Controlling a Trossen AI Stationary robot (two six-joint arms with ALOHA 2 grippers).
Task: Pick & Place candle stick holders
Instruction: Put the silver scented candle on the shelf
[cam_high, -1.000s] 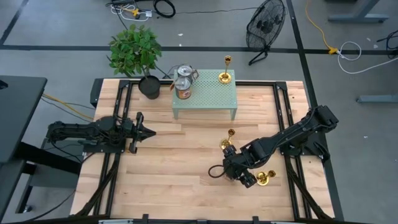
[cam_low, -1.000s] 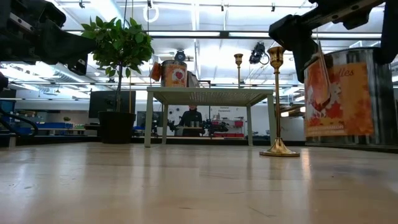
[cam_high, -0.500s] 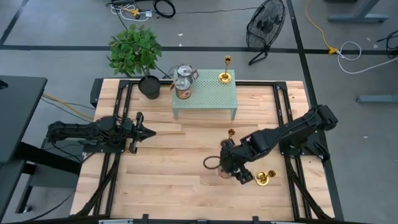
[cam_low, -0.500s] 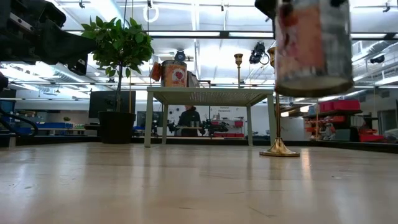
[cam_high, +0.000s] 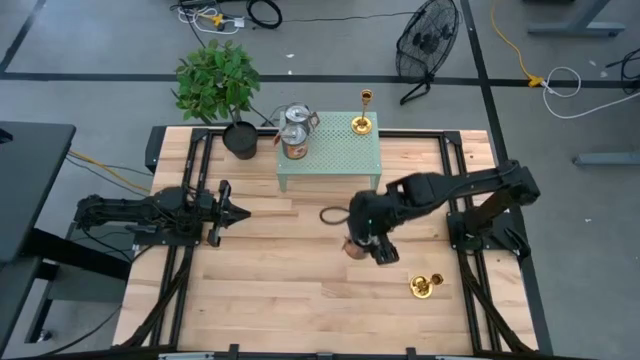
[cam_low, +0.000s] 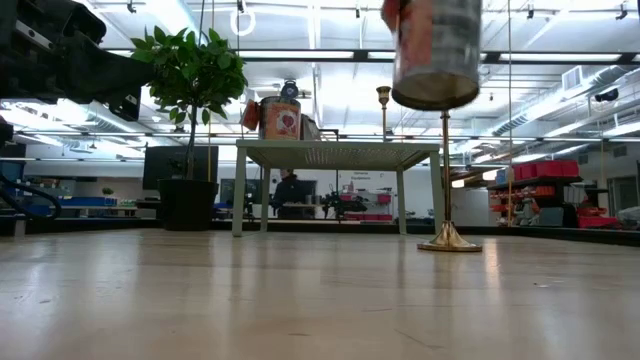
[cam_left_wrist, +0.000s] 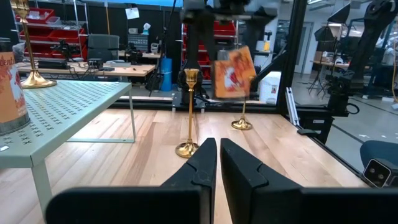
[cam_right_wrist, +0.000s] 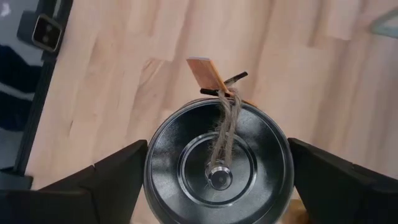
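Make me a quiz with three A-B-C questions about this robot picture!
1. Where is the far candle holder?
A. floor
B. green table
C. plant pot

2. How many tins stand on the green table?
A. none
B. five
C. two

3. What is the right gripper doing?
A. holding a lifted tin
B. resting empty
C. squeezing a candle holder

Answers:
1. B, it stands on the table's corner.
2. C, two sit close together there.
3. A, its fingers hold the tin by its sides, above the wood.
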